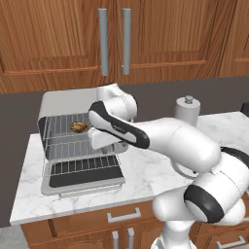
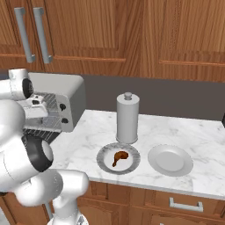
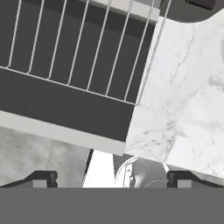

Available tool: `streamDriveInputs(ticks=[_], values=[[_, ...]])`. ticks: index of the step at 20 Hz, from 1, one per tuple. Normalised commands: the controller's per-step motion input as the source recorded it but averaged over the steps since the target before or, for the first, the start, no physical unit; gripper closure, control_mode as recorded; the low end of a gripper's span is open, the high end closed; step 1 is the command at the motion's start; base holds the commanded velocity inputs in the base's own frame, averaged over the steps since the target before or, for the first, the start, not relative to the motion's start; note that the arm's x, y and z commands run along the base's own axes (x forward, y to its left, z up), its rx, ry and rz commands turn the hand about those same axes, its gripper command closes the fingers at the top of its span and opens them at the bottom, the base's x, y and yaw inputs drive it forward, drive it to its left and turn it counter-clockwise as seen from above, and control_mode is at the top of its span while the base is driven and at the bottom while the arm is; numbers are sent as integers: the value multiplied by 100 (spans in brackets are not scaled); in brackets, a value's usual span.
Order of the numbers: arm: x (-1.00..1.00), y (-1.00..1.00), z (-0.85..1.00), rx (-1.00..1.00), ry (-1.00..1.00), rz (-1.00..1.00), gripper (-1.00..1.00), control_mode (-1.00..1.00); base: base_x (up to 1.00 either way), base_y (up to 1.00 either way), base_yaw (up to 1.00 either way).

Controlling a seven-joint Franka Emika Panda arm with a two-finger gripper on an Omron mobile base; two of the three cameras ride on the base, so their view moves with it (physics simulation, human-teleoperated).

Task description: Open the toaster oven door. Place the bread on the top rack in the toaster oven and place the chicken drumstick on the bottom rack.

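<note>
Gripper open, empty. Bread on top rack, left of frame. We take the drumstick, lower centre on its plate: light, firm, slippery; grip the thick end.

- My toaster oven sits at the counter's far left, its door folded down toward me.
- Bread lies on its top rack.
- The canister stands right of the oven.
- Near it, the drumstick lies on a plate; another plate sits just right.
</note>
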Motion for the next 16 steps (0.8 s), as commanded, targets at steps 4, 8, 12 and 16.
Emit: streamDriveInputs(ticks=[4, 8, 12, 16], values=[[0, -100, 13, 5, -5, 7, -100, -100, 0, 0, 0], [0, -100, 6, 6, -1, 4, -100, -100, 0, 0, 0], [1, -100, 0, 7, 0, 1, -100, -100, 0, 0, 0], [8, -100, 0, 8, 0, 0, -100, -100, 0, 0, 0]])
